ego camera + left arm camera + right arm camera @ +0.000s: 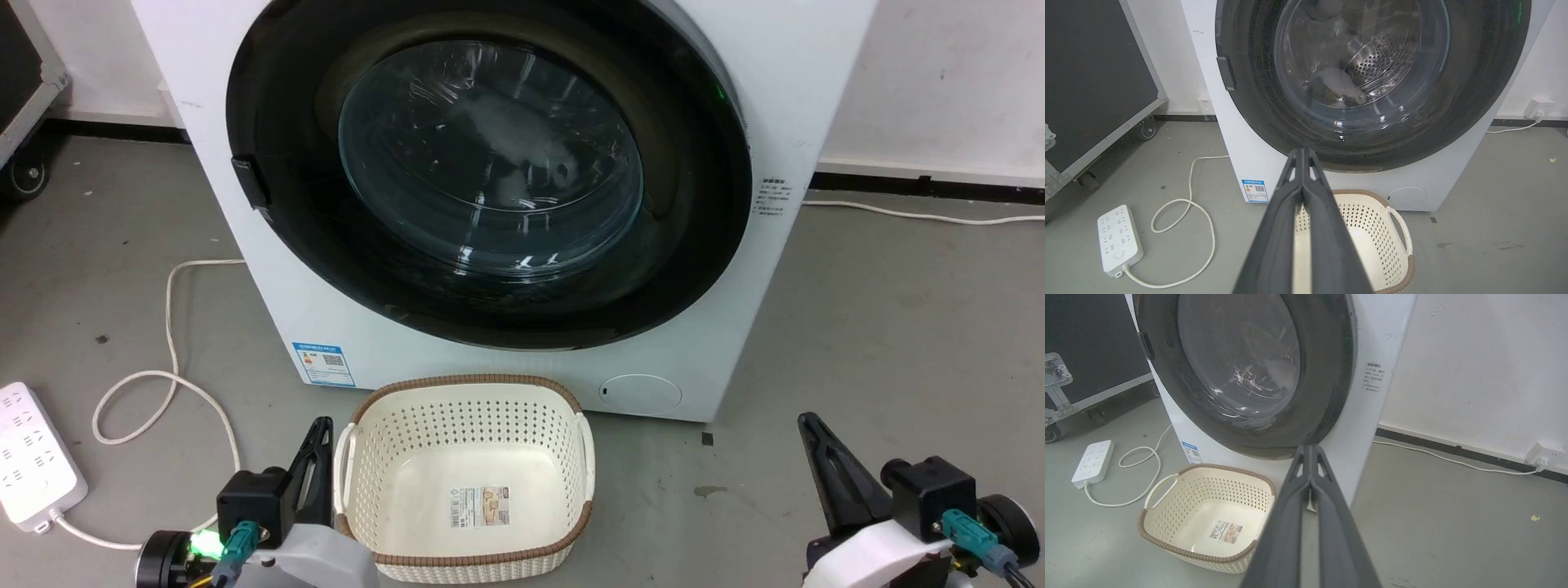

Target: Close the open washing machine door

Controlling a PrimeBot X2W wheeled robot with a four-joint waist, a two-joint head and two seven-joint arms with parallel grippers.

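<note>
The white washing machine (pixel 269 269) stands straight ahead in the head view. Its round black-rimmed washing machine door (pixel 490 155) lies flat against the front, glass bowl facing me, a small dark handle tab (pixel 249 181) on its left rim. Pale laundry shows behind the glass. My left gripper (pixel 318 425) rests low at the lower left, fingers pressed together, empty, well short of the door. My right gripper (pixel 808 420) sits at the lower right, also shut and empty. In the left wrist view the door (pixel 1363 61) looms above the fingertips (pixel 1301 150); the right wrist view has it (pixel 1241 367) up left.
A cream perforated basket (pixel 465 384) sits on the floor right before the machine, between my grippers. A white power strip (pixel 33 457) and looped cable (pixel 167 327) lie at the left. A black wheeled case (pixel 1094 81) stands further left. Grey floor stretches to the right, with a wall socket (pixel 1541 453).
</note>
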